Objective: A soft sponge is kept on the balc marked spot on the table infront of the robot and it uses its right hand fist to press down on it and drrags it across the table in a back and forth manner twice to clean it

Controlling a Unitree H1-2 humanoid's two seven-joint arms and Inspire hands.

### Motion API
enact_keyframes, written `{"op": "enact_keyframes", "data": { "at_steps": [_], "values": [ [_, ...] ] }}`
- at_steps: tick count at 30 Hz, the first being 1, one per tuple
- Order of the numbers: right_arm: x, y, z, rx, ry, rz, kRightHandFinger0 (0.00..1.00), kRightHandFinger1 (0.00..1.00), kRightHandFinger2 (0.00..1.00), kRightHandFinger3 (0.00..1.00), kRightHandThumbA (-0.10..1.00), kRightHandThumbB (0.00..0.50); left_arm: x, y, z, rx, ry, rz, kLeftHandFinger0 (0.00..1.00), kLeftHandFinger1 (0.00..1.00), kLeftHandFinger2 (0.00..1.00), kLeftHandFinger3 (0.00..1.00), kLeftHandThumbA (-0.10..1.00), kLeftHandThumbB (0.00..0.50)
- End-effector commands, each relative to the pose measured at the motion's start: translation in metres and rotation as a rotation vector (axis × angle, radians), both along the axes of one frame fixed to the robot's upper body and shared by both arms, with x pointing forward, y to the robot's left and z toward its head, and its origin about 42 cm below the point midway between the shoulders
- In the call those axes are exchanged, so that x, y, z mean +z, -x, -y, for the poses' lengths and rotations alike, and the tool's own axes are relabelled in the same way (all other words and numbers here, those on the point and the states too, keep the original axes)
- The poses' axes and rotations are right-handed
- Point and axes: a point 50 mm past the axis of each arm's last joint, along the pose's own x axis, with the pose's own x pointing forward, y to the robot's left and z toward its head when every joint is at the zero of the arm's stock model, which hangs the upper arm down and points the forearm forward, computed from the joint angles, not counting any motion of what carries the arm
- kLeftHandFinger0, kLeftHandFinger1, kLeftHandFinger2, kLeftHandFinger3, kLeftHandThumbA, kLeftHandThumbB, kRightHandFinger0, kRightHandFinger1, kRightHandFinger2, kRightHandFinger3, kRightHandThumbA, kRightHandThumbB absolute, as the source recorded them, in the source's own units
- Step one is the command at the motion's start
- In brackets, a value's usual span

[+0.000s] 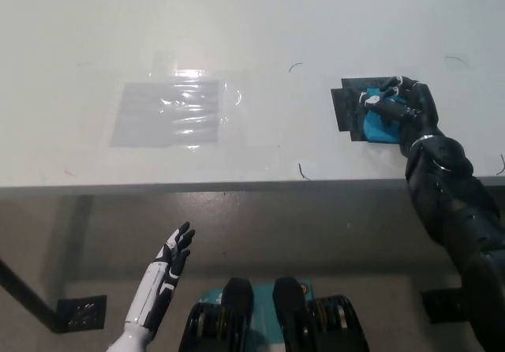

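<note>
Sponge [379, 123] half hidden under fisted right hand [404, 109].

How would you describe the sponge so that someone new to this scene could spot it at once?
Start at the white table and look to its right side, near the front edge, for a black patch. The sponge lies on that patch, under the black right robot hand. It is the only bright blue thing on the table, unlike the clear shiny sheet to the left.
</note>
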Motion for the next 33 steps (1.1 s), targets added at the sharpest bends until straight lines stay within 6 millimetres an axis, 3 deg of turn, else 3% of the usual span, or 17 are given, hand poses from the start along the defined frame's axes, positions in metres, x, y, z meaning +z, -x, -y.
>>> {"op": "enact_keyframes", "data": {
  "at_steps": [1,3,6,9,11,15,17,23,28,33],
  "values": [
    [-0.029,0.014,-0.011,0.031,-0.014,-0.111,0.00,0.00,0.24,0.28,1.00,0.039,0.012,-0.007,-0.002,-0.013,-0.008,0.082,1.00,1.00,1.00,1.00,1.00,0.067],
    [-0.021,0.010,-0.017,0.057,-0.007,-0.092,0.00,0.01,0.32,0.38,1.00,0.065,0.013,-0.008,-0.001,-0.012,-0.013,0.089,1.00,1.00,1.00,1.00,1.00,0.067],
    [-0.010,0.005,-0.027,0.085,-0.004,-0.065,0.00,0.00,0.32,0.37,1.00,0.080,0.012,-0.008,-0.001,-0.013,-0.012,0.085,1.00,1.00,1.00,1.00,1.00,0.078],
    [0.004,-0.002,-0.043,0.140,0.016,-0.029,0.09,0.21,0.48,0.47,1.00,0.069,0.011,-0.008,-0.002,-0.011,-0.019,0.082,1.00,1.00,1.00,1.00,1.00,0.072],
    [0.015,-0.005,-0.060,0.193,-0.011,-0.008,0.05,0.22,0.50,0.50,1.00,0.037,0.012,-0.008,-0.002,-0.009,-0.019,0.084,1.00,1.00,1.00,1.00,1.00,0.070],
    [0.034,-0.008,-0.100,0.302,-0.023,0.049,0.00,0.09,0.40,0.41,1.00,0.000,0.014,-0.009,-0.001,-0.018,-0.028,0.084,1.00,1.00,1.00,1.00,1.00,0.068],
    [0.041,-0.005,-0.126,0.336,-0.043,0.065,0.00,0.00,0.29,0.29,1.00,0.000,0.014,-0.009,0.000,-0.018,-0.024,0.084,1.00,1.00,1.00,1.00,1.00,0.062],
    [0.053,0.005,-0.178,0.438,-0.069,0.114,0.00,0.00,0.26,0.23,1.00,0.019,0.016,-0.010,0.000,-0.016,-0.025,0.080,1.00,1.00,1.00,1.00,1.00,0.081],
    [0.054,0.012,-0.200,0.492,-0.032,0.122,0.00,0.00,0.22,0.17,1.00,0.015,0.019,-0.012,-0.001,-0.019,-0.032,0.098,1.00,1.00,1.00,1.00,1.00,0.065],
    [0.048,0.014,-0.197,0.497,-0.025,0.109,0.00,0.00,0.23,0.19,1.00,0.034,0.020,-0.012,-0.001,-0.021,-0.047,0.099,1.00,1.00,1.00,1.00,1.00,0.072]
  ]
}}
